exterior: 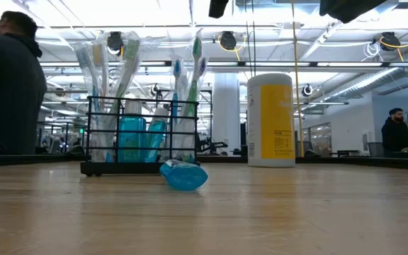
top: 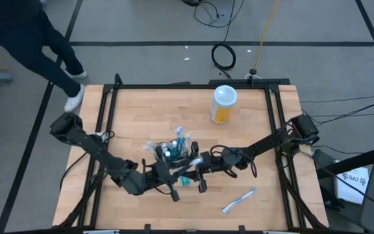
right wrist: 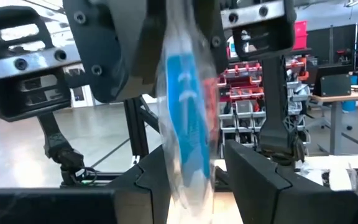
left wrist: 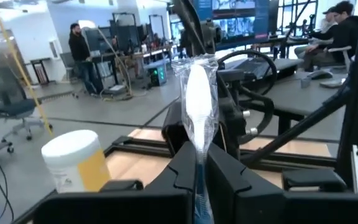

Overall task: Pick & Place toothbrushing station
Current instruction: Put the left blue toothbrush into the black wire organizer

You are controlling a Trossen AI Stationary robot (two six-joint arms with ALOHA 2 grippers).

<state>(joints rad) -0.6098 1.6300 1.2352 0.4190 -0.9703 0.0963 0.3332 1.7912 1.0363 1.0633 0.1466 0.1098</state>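
Note:
The black wire basket (top: 153, 147) (exterior: 140, 138) stands mid-table with several wrapped toothbrushes and teal tubes upright in it. One teal tube (exterior: 183, 175) (top: 186, 181) lies on the table before it. A loose wrapped toothbrush (top: 239, 200) lies near the front edge. Above the table, my left gripper (left wrist: 197, 180) (top: 177, 174) is shut on another wrapped toothbrush (left wrist: 197, 93) (right wrist: 188, 124). My right gripper (right wrist: 196, 180) (top: 200, 170) faces it, fingers apart on either side of that brush's blue-and-white part. My left gripper pinches the wrapped toothbrush's handle (left wrist: 198, 155) between its two fingers, below the white head. The fingers come level from the table's left and lie across the brush. The brush stands upright, head up, lifted clear of the table. My right gripper's fingers (right wrist: 160, 180) flank the wrapper; whether they touch it, I cannot tell.
A white-and-yellow canister (top: 223, 104) (exterior: 270, 119) stands toward the far right of the basket. A person (top: 44, 39) walks past the table's far left corner. Black frame rails (top: 193, 85) border the tabletop. Bare wood lies near the front left.

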